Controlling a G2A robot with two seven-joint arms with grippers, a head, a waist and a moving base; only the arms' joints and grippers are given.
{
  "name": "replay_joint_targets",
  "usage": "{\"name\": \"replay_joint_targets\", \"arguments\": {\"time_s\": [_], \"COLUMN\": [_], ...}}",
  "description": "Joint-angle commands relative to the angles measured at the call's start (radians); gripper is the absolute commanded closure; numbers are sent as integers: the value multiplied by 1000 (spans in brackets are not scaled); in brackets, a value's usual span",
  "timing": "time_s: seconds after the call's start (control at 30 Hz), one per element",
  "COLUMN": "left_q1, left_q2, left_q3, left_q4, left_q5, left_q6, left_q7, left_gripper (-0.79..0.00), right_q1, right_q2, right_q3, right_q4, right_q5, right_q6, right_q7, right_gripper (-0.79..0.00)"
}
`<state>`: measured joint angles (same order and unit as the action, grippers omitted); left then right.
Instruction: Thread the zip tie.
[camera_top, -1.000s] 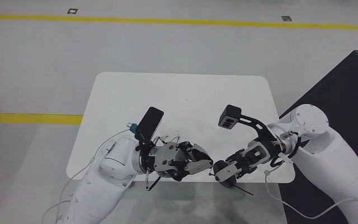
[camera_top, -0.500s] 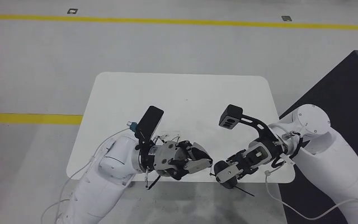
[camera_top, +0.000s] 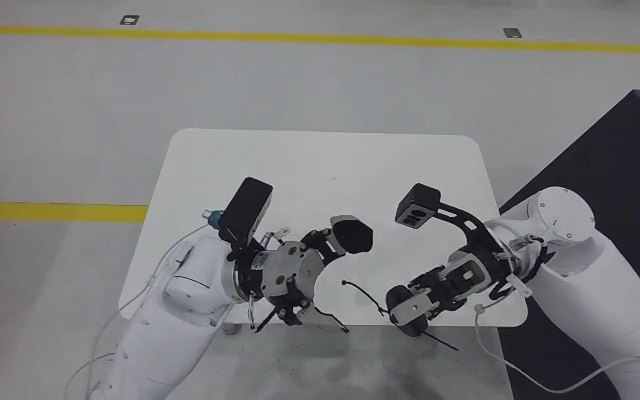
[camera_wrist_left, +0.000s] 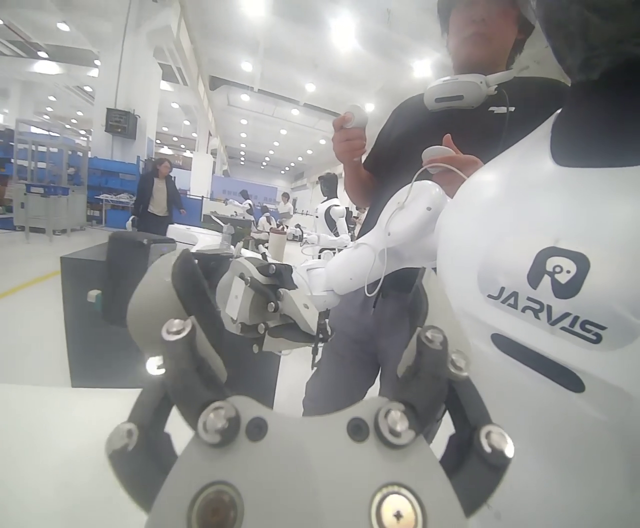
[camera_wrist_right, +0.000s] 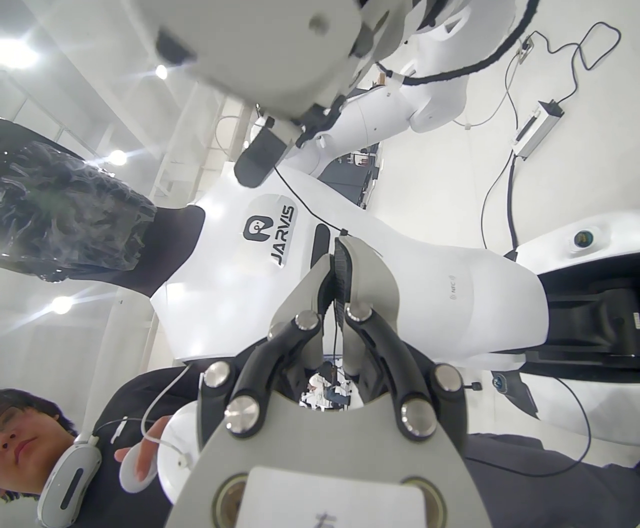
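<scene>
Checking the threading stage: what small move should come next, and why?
Probably move the left gripper to the free end of the zip tie and close on it. Its jaws stand wide open, empty, while the right gripper is shut on the zip tie, whose loose end reaches toward the left gripper.

The zip tie (camera_top: 362, 297) sits in the right tool (camera_top: 397, 306), pointing toward the left tool (camera_top: 335, 277).

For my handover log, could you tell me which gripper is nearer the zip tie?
Right. The right gripper is shut on the zip tie; the left gripper is open beside its free end.
</scene>
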<state>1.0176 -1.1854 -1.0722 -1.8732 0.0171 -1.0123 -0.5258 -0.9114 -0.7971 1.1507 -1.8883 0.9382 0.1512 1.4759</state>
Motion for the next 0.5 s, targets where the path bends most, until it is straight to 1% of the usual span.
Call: {"name": "replay_joint_targets", "arguments": {"time_s": [0.0,0.07,0.1,0.3,0.37,0.47], "left_q1": [5,16,18,20,32,52], "left_q2": [0,-1,-2,-2,-1,-2], "left_q3": [-16,-47,-50,-48,-57,-47], "left_q4": [9,21,23,22,24,32], "left_q5": [11,51,59,59,92,128], "left_q6": [0,0,0,4,17,0], "left_q7": [29,76,81,82,84,99], "left_gripper": [-785,-785,-785,-785,-785,-785], "right_q1": [-7,-18,-23,-23,-33,-38], "right_q2": [1,1,1,1,-1,-2], "right_q3": [16,32,38,38,39,56], "right_q4": [2,6,8,8,-1,-6], "right_q5": [14,33,36,36,42,48], "right_q6": [-9,-17,-16,-16,-20,-30], "right_q7": [-3,-7,-11,-11,-39,-62], "right_gripper": [0,0,0,0,0,0]}}
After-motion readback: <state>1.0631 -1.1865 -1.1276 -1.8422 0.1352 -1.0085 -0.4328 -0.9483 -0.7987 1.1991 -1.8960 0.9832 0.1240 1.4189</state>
